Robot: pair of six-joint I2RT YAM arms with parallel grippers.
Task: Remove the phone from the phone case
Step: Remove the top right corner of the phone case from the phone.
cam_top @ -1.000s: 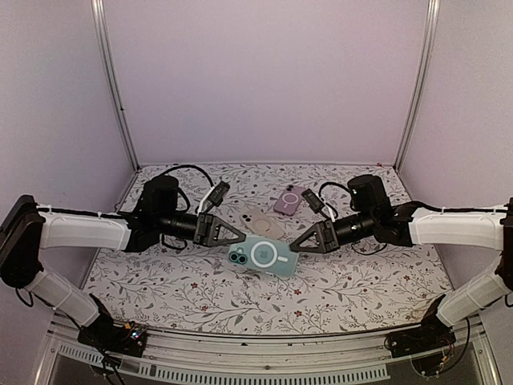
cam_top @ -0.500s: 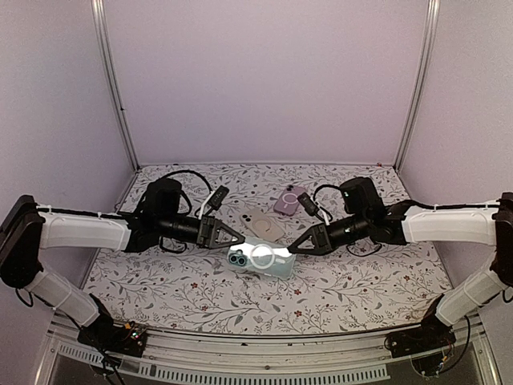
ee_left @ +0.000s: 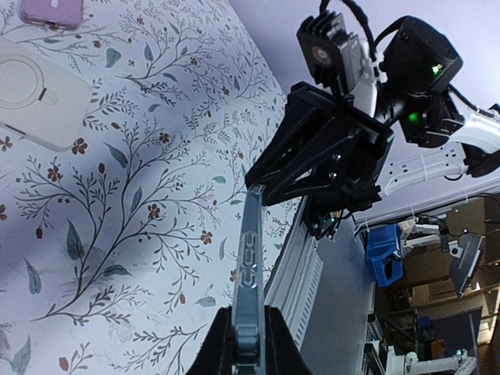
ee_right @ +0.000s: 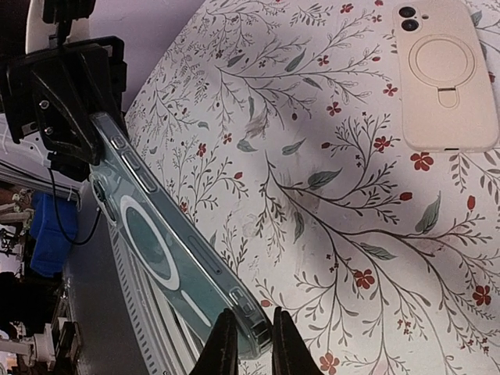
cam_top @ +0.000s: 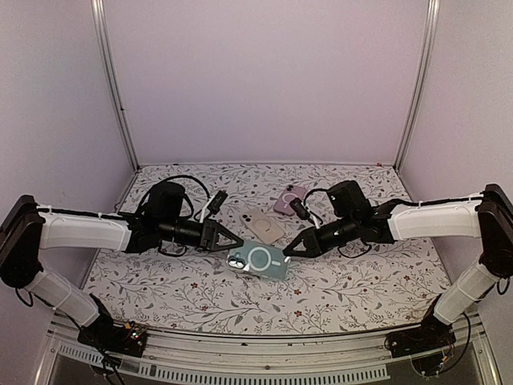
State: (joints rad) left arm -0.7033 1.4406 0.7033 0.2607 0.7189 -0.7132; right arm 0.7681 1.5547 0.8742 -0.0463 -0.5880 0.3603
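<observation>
A teal phone in a clear case [cam_top: 258, 259] with a white ring on its back hangs in the air between both arms, above the floral table. My left gripper [cam_top: 237, 242] is shut on its camera end; the left wrist view shows the phone edge-on [ee_left: 251, 266] clamped between my fingers [ee_left: 247, 358]. My right gripper [cam_top: 288, 251] is shut on the other end; the right wrist view shows the case corner [ee_right: 242, 316] between my fingertips [ee_right: 251, 340].
A cream phone case [cam_top: 261, 224] with a ring stand lies on the table behind the held phone, also in the right wrist view [ee_right: 445, 74]. A purple case [cam_top: 288, 200] lies further back. The metal front rail [cam_top: 264, 357] runs along the near edge.
My right gripper has closed, and both grippers now grip the phone at either end. The phone has come down a little and tilted.
</observation>
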